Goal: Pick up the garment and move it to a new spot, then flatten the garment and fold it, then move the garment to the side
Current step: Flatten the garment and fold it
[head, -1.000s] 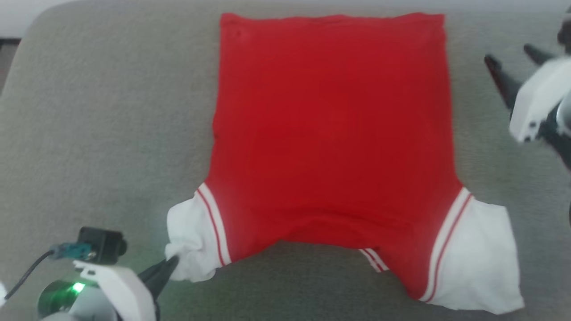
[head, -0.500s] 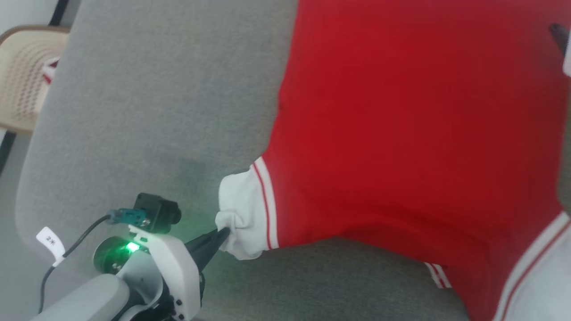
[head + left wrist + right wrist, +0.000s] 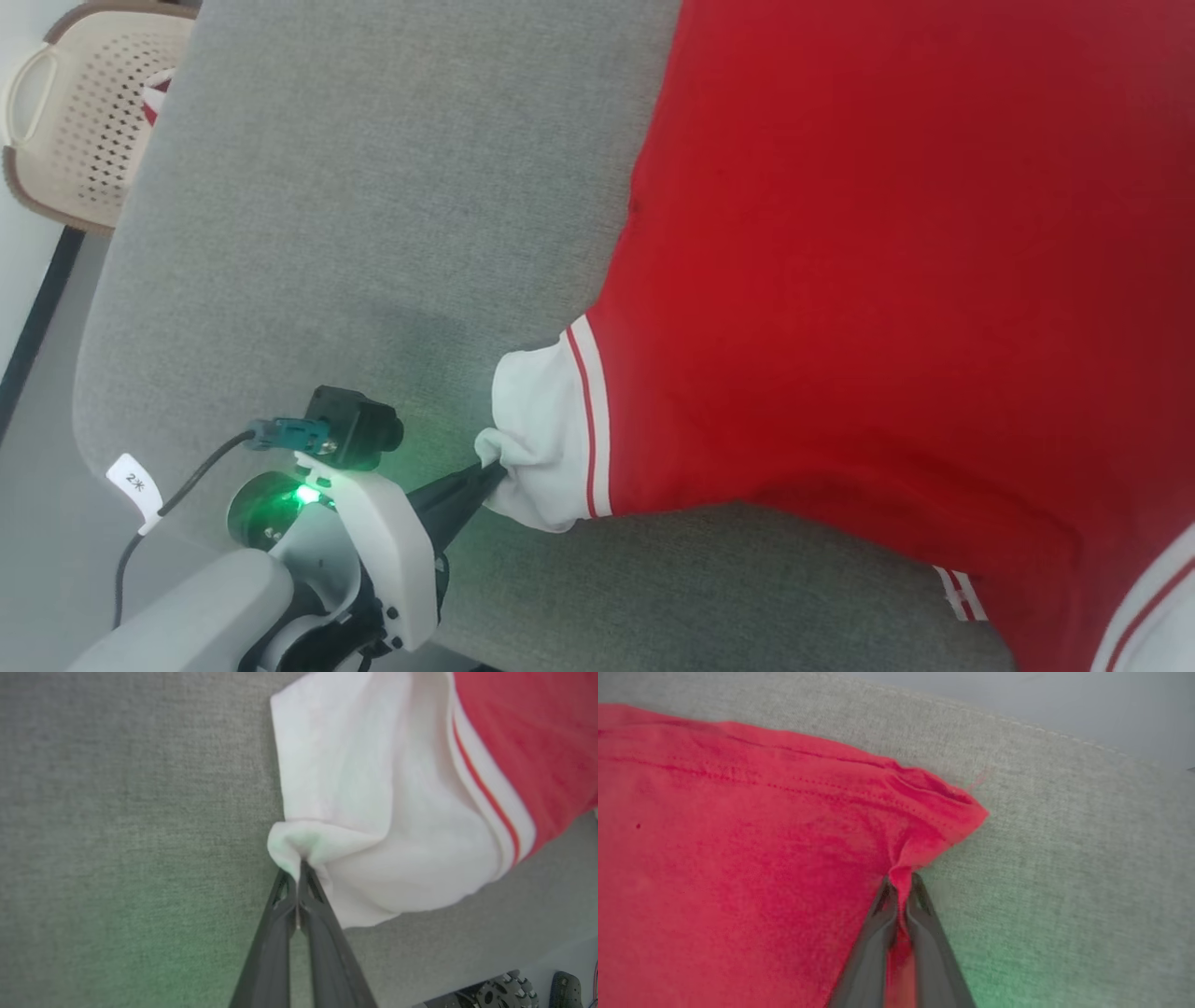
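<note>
The shirt (image 3: 887, 280) lies spread flat, plain red side up, on the grey fabric worktop (image 3: 373, 187). The left end effector (image 3: 492, 474) is clenched on a bunched fold of the white sleeve (image 3: 355, 812). The right end effector (image 3: 901, 882) is clenched on a pinch of red cloth just beside the hem corner (image 3: 966, 812). A beige perforated basket (image 3: 84, 121) stands beyond the worktop edge.

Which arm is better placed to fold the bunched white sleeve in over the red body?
Left, probably: the left gripper is shut on the edge of that sleeve, while the right gripper pinches the garment at a red hem corner.
</note>
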Tool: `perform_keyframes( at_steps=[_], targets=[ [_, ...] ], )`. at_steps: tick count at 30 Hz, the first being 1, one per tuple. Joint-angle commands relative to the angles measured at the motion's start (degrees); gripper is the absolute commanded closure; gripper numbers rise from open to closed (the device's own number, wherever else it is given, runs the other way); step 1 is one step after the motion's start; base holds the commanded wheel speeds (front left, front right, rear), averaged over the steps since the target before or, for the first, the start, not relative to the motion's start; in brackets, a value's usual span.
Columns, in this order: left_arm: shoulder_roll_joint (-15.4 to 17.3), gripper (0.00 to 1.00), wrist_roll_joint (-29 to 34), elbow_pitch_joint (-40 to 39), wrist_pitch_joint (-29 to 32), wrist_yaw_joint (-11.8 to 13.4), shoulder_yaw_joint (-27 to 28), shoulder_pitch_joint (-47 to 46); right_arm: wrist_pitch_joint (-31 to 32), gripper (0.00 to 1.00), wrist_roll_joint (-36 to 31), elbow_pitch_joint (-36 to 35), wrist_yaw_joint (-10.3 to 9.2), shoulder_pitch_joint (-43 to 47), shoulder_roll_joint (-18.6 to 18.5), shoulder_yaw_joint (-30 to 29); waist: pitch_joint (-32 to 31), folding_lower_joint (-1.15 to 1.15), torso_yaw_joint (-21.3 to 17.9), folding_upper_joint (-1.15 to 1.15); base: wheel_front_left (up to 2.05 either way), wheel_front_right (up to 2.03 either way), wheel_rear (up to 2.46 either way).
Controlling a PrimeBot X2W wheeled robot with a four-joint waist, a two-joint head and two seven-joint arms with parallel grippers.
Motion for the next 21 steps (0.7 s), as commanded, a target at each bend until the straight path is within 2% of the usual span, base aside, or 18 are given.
perform_keyframes(
  at_steps=[1,6,12,14,15,17,21],
  targets=[
    [0.12,1.0,0.18,0.77,-0.24,0.0,0.17,-0.16,1.37,1.0,-1.27,3.59,-0.16,4.4,-0.13,0.15,-0.55,0.0,-0.66,0.0,0.0,0.0,0.0],
    [2.13,1.0,-0.48,0.83,-0.86,1.01,1.23,1.33,-0.01,1.0,0.14,1.61,-0.09,3.88,4.38,1.75,-3.62,0.0,-4.57,0.0,0.0,0.0,0.0],
    [5.45,1.0,-1.49,-1.04,-1.34,2.92,2.53,4.03,0.08,1.0,7.96,-5.59,-0.08,8.58,8.69,9.58,-7.63,0.0,-9.74,0.0,0.0,0.0,0.0],
    [6.51,1.0,-1.72,-1.97,-1.18,3.64,2.73,4.67,0.68,1.0,11.76,-9.92,-0.08,11.67,7.85,13.02,-8.61,0.0,-11.33,0.0,0.0,0.0,0.0],
    [6.51,1.0,-1.72,-1.97,-1.18,3.64,2.73,4.67,0.68,1.0,11.76,-9.92,-0.08,11.67,7.85,13.02,-8.61,0.0,-11.33,0.0,0.0,0.0,0.0],
    [7.47,1.0,-2.03,-2.83,-0.98,4.32,3.07,5.42,1.59,1.0,16.21,-15.21,-0.09,15.77,6.86,16.44,-9.61,0.0,-12.77,0.0,0.0,0.0,0.0],
    [8.94,1.0,-2.59,-4.31,-0.49,5.71,3.61,6.3,3.35,1.0,25.52,-27.92,-0.1,25.46,2.25,20.89,-11.4,0.0,-15.34,0.0,0.0,0.0,0.0]
  ],
)
